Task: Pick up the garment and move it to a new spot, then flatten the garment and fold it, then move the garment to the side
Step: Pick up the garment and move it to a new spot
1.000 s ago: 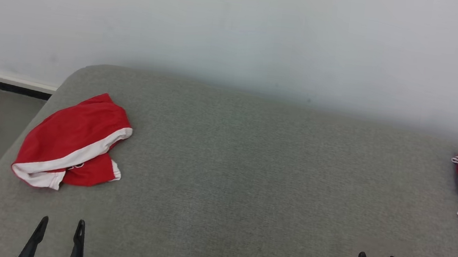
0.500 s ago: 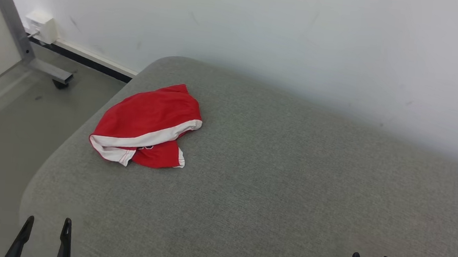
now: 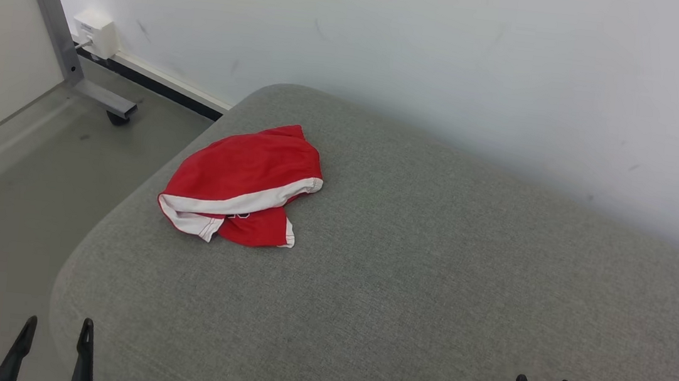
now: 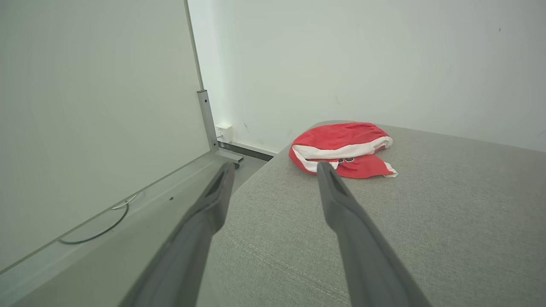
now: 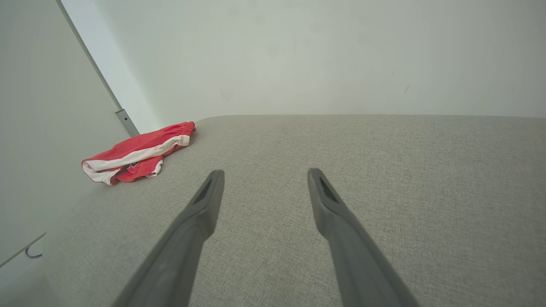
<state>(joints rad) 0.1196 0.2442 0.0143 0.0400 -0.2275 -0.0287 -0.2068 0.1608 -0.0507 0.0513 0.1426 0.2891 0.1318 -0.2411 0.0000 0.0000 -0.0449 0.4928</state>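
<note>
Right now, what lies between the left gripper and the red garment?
A bare stretch of the grey cushion: nothing rests on it between the open left gripper and the red garment. The left wrist view shows this plainly.

Grey cushion [image 3: 429,301], white wall [image 3: 392,44].

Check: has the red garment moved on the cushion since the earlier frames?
No. The red garment lies by the same rounded corner of the cushion; the head camera turned left.

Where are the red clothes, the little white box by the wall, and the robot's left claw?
red garment [image 3: 234,170]: head view, on its red upper panel.
white box [image 3: 94,32]: head view, on its front face.
left gripper [image 3: 60,322]: head view, midway between its two fingertips.
</note>
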